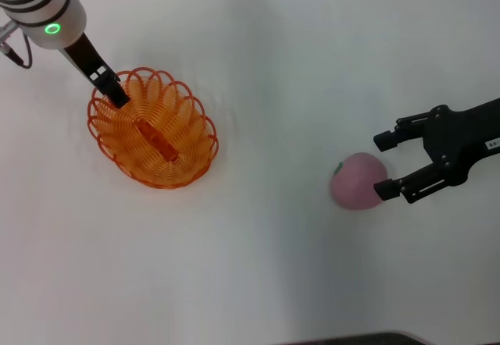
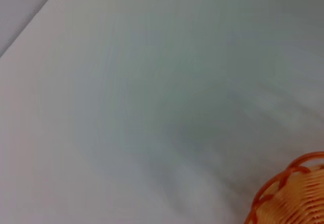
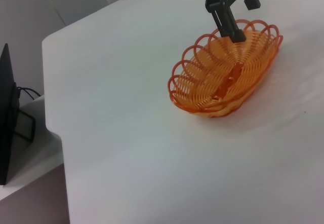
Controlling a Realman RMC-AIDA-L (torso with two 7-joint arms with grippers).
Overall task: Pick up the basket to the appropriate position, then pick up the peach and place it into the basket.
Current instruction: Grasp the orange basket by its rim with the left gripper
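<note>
**Left claw on the basket rim, right claw open at the peach**

Your left gripper [image 1: 117,95] is down at the basket [image 1: 153,128], which sits on the white table [image 1: 258,64] toward its left edge, in the far half. The dark fingers meet the looped rim at the end of the basket nearest the far-left corner. In the right wrist view you can see one finger [image 3: 229,25] reaching inside the rim [image 3: 212,36] and another outside it, so the claw is open astride that scalloped edge, with the basket's base apparently resting on the table. The solid orange bar [image 1: 158,140] runs along the basket's floor, and the basket holds nothing. Your left wrist view catches only a corner of the rim [image 2: 283,183] over bare table.

Your right gripper [image 1: 385,165] is over by the right edge, roughly midway between the near and far edges. Its two black fingers are spread wide and hold nothing. The peach [image 1: 358,181] lies on the table just on the basket side of them; the nearer fingertip [image 1: 387,191] is right against, or overlapping, the peach's side, while the farther fingertip stands clear of it. You cannot tell from above whether that nearer tip touches the fruit. The peach's small green stem mark [image 1: 338,168] faces the basket, and the peach and basket lie well apart.
</note>
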